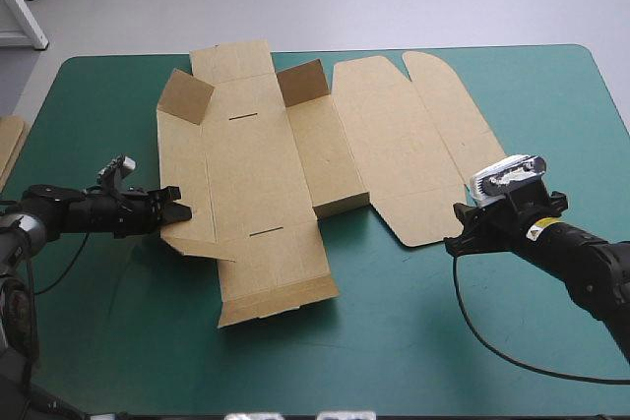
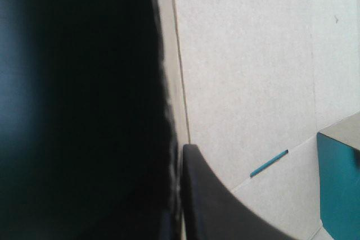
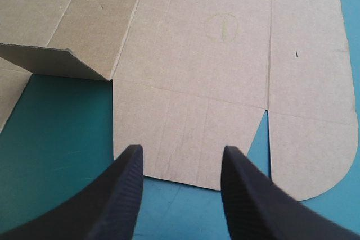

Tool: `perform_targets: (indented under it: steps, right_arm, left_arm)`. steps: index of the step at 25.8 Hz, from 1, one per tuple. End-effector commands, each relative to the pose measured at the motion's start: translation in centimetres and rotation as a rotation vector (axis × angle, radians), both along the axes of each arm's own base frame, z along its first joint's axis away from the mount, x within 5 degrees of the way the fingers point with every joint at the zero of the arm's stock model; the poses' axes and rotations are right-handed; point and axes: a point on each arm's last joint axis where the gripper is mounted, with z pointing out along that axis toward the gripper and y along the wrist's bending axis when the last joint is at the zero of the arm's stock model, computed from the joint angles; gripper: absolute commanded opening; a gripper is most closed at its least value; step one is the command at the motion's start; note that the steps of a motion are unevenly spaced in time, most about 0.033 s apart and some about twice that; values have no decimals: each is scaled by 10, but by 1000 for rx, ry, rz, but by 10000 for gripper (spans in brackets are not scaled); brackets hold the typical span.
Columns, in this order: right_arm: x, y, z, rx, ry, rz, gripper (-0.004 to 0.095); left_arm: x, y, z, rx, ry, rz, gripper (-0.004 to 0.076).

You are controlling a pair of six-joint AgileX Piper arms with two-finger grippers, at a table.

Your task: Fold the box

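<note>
The brown box (image 1: 256, 174) lies as a cut sheet in the middle of the table, its lid panel (image 1: 404, 145) flat to the right. Two small flaps (image 1: 185, 95) stand up at its far end. A side wall (image 3: 56, 63) is lifted a little off the cover. My left gripper (image 1: 175, 206) is at the sheet's left edge, shut on the side strip. In the left wrist view the board's edge (image 2: 175, 82) runs between the black fingers (image 2: 225, 212). My right gripper (image 1: 459, 228) stands open at the lid's near edge (image 3: 185, 172), fingers (image 3: 129, 195) apart over it.
An edge of more brown board (image 1: 8, 145) shows at the table's left edge. Teal-green cover (image 1: 551, 105) lies bare right of the lid and along the near side. A narrow slot (image 2: 269, 163) is cut in the box's floor near my left gripper.
</note>
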Motion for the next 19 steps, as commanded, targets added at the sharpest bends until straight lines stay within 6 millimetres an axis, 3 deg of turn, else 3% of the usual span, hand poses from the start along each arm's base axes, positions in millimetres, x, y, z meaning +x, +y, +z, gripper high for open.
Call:
perform_targets:
  steps: [1,7,14,19]
  right_arm:
    - [3,-2,18,30,-100,-26,404]
    - [3,-2,18,26,-103,-26,403]
    - [4,-3,21,17,-123,-24,403]
    - [5,-2,39,29,-173,-23,403]
  left_arm:
    - [9,0,30,10,-111,3,-10]
    - [23,-2,70,12,-207,-78,-10]
    - [28,-21,104,203,-188,-317,-10]
    - [32,-28,152,236,-290,-406,-10]
